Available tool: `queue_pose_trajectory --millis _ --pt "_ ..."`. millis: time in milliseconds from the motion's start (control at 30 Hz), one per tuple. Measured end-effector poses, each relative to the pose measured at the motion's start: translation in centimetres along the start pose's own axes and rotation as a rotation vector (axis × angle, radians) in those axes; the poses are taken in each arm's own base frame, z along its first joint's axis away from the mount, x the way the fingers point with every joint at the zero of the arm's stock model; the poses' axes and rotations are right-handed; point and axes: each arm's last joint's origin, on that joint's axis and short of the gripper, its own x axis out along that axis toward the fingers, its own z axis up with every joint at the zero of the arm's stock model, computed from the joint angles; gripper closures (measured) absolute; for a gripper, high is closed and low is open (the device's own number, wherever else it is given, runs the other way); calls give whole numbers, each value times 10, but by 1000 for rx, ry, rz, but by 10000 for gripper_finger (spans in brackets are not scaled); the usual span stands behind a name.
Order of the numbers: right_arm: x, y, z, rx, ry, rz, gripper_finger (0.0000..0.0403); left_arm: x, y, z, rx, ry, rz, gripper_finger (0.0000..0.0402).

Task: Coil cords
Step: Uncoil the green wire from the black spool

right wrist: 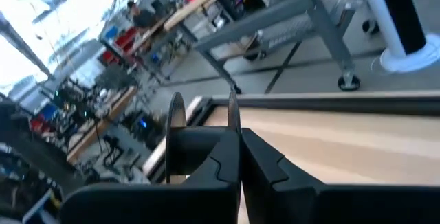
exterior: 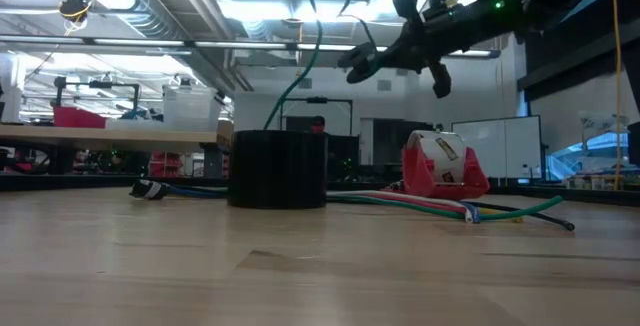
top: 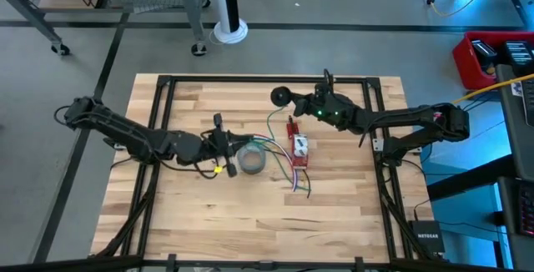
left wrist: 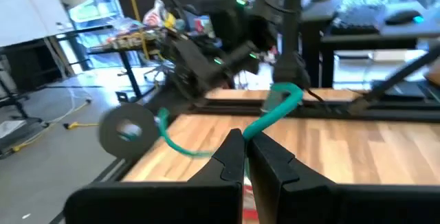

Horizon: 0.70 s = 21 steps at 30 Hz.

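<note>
A thin green cord (top: pixel 271 122) rises from beside the grey tape roll (top: pixel 252 160) toward a dark spool (top: pixel 279 97) held above the table's far middle. In the left wrist view the cord (left wrist: pixel 185 145) curves slackly to the spool's disc (left wrist: pixel 127 131). My left gripper (top: pixel 232 144) is at the tape roll's left side, high over the table, shut on the cord. My right gripper (top: pixel 294 100) is raised, shut on the spool. The low view shows the cord (exterior: pixel 300 66) climbing from behind the tape roll (exterior: pixel 278 169). My left gripper pinches the green cord (left wrist: pixel 258 128) between its two fingertips, coming roughly level from the table's left. The cord bends upward from the tips and hangs slack. My right gripper appears to pinch the rim of one spool disc (right wrist: pixel 233 117) between its fingers, coming from the table's right. The spool is lifted clear of the table.
A red holder with a white part (top: pixel 298 147) stands right of the tape roll, also in the low view (exterior: pixel 445 171). A bundle of coloured wires (top: pixel 299 180) lies on the table by it. Black frame rails (top: pixel 158 105) run along the table's sides.
</note>
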Motion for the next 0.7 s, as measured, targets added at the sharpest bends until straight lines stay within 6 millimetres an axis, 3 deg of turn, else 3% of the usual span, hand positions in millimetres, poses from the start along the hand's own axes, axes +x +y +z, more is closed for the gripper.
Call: queue_pose_trajectory --millis 200,433,700 --pt "2 -3 8 14 -8 35 401 -7 -7 -10 -14 87 29 401" --pt "-2 0 12 19 34 103 401 -20 -2 -38 -13 262 294 401" --pt "-5 4 15 22 60 154 401 -34 10 -61 -30 380 446 401"
